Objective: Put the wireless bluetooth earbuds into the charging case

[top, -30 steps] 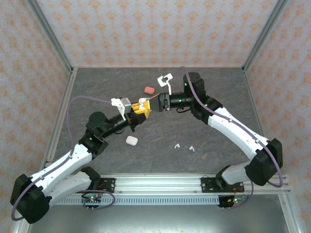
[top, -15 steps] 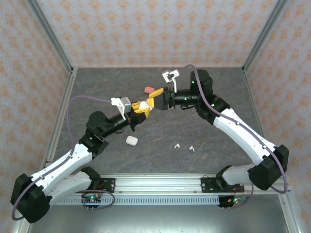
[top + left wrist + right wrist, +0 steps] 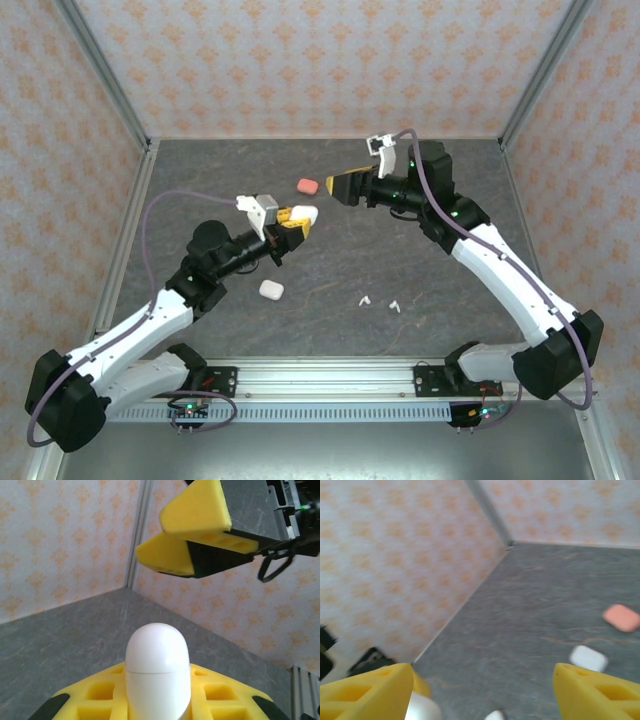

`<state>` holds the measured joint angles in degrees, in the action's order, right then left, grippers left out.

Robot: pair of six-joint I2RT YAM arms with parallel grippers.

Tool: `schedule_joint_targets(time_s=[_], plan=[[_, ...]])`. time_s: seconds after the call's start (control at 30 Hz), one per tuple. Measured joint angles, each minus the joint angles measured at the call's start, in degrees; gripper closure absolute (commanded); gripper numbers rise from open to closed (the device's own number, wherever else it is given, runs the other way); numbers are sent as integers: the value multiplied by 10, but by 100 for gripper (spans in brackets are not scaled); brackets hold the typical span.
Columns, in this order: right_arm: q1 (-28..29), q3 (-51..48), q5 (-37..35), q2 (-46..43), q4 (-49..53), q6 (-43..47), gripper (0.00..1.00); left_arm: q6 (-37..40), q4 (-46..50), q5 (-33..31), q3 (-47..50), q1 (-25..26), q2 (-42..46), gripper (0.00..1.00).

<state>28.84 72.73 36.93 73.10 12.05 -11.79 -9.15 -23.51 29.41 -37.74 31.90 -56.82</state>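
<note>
Two white earbuds (image 3: 366, 299) lie loose on the table (image 3: 200, 170) near its front edge, well apart from every case. A white case (image 3: 157, 665) is held off the table by the left claw (image 3: 292, 218), which is clamped on it; the lid appears closed. The right claw (image 3: 343, 187) hangs near it, spread wide and empty. A pink case (image 3: 307, 186) and a second white case (image 3: 271, 289) rest on the table. Judgement: final stage for this case. The next move calls for lowering the closed case to the table, then letting it go.
</note>
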Motion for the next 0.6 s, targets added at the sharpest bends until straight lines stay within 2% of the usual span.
schedule_joint_targets(time_s=[0.13,0.33,0.6], plan=[[-11,-38,-69,-18,1,-16,1,-9,44,-27,-29,-9,-43,100],[-23,-93,-118,-37,-9,-40,1,-47,103,-64,-37,-24,-144,100],[-24,-98,-137,-37,-9,-42,1,-99,145,-89,-39,-24,-251,100]])
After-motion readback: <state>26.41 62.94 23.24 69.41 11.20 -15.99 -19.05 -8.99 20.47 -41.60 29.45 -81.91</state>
